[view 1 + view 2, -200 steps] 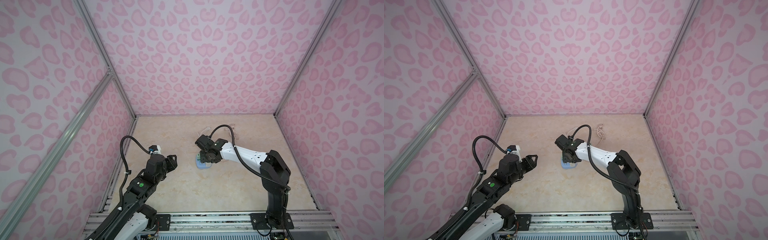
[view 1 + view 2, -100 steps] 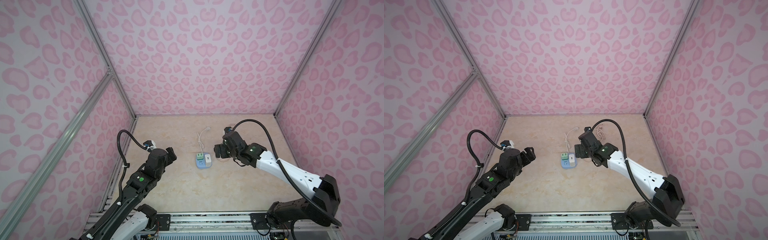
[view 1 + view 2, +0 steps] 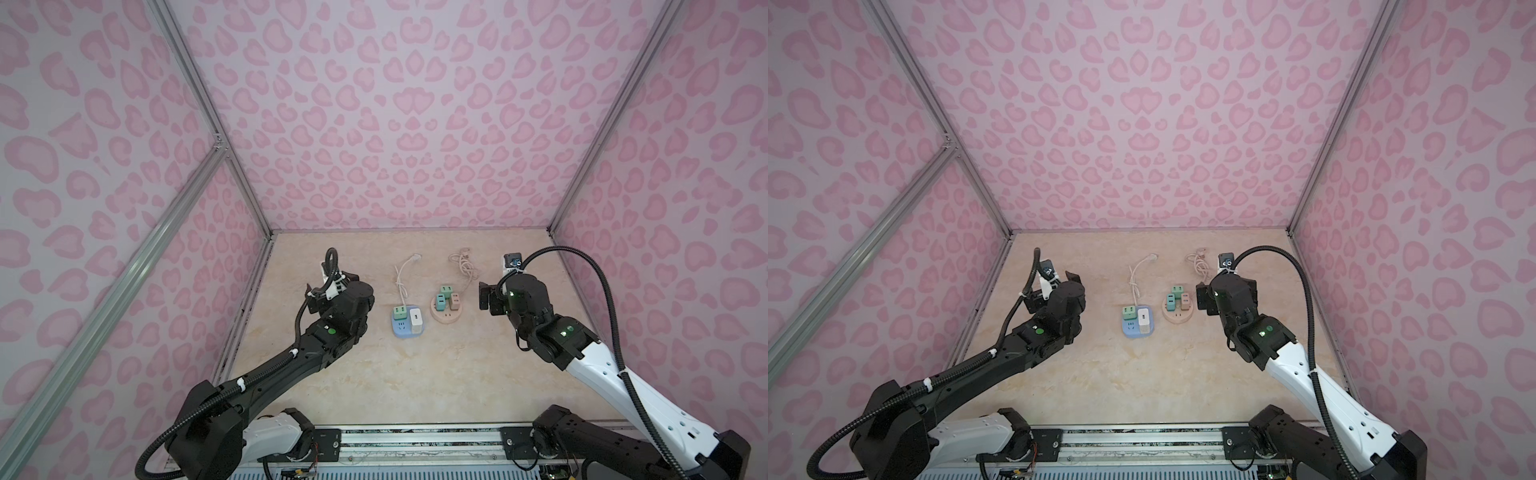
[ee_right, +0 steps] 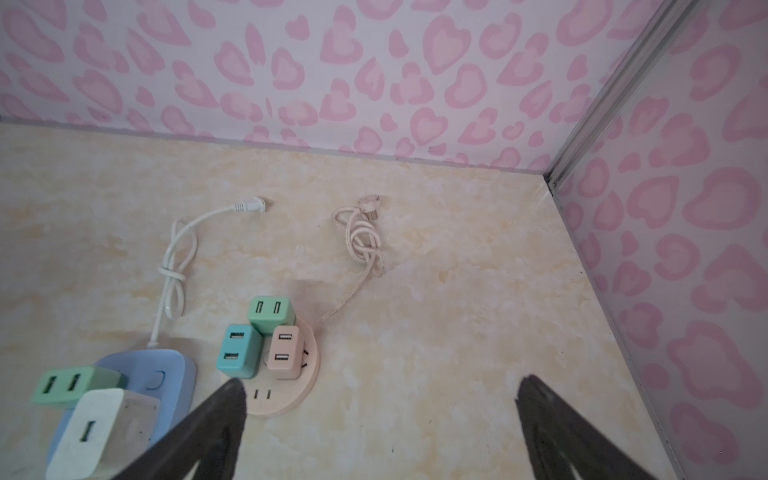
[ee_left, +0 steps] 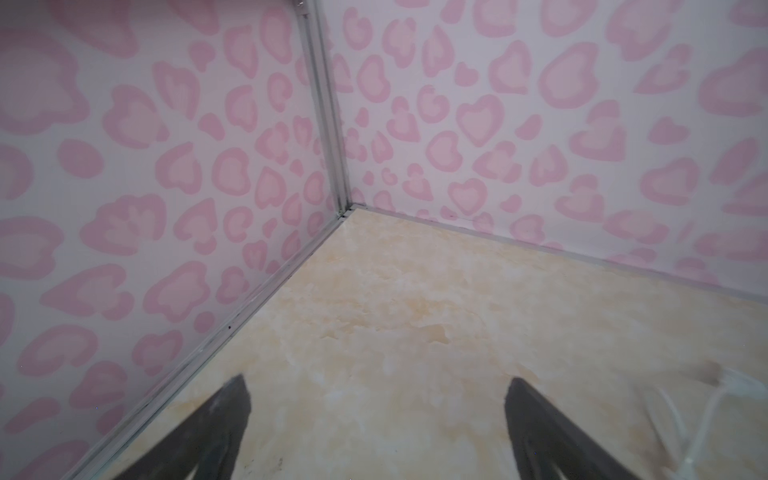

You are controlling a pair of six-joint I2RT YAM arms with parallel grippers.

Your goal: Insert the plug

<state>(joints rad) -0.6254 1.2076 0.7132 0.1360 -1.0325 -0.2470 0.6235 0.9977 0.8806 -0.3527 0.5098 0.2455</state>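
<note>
A blue power strip lies mid-floor with a green plug and a white plug standing in it. Beside it, a round pink socket carries green, teal and pink plugs. My right gripper hangs open and empty just right of the pink socket, both fingertips clear of its rim. Left of the blue strip, my left gripper is open over bare floor, facing the back-left corner. Both grippers show in both top views, left gripper and right gripper.
A white cord runs from the blue strip toward the back wall. A knotted pink cord trails behind the round socket. Pink patterned walls with metal corner posts close in the floor on three sides.
My right gripper has left the blue strip, swung right and opened, uncovering the round socket. The left gripper has opened too and shifted toward the back.
</note>
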